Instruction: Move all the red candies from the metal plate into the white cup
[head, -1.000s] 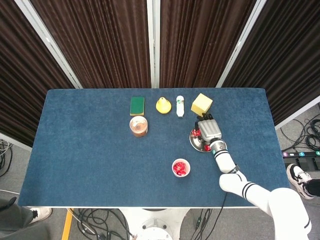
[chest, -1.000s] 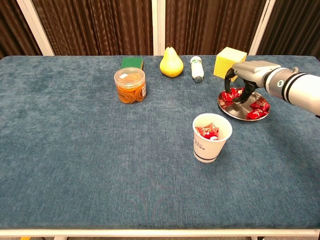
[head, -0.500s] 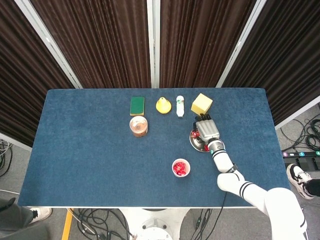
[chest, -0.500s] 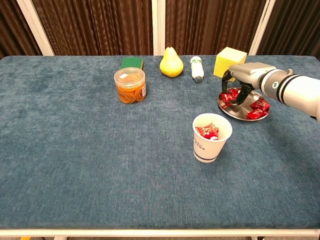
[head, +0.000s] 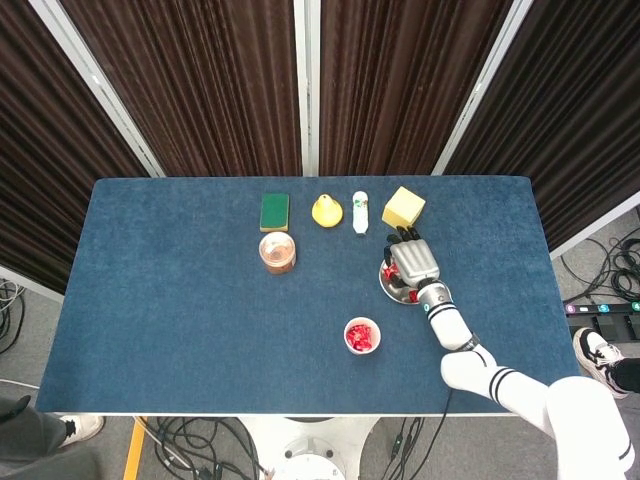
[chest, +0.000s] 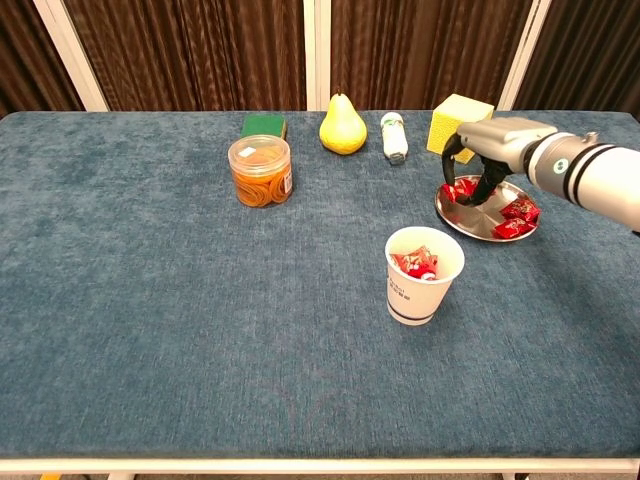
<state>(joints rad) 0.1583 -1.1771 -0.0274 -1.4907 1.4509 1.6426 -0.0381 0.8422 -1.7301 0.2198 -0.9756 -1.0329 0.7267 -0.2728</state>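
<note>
Table (chest: 150, 300): blue. Candies (chest: 518, 212): red. Plate (chest: 470, 220): silver. Cup (chest: 420, 288): white, dark band. Pear (chest: 342, 127), cube (chest: 455, 122): yellow. Sponge (chest: 264, 125): green. Jar (chest: 260, 170): orange. Right hand (chest: 490, 150): grey, fingers (chest: 488, 186) black.

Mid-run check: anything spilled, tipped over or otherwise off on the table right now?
Nothing spilled. The white cup stands upright with candies inside, and the rest sit on the metal plate under the right hand. Only the small bottle lies on its side.
</note>
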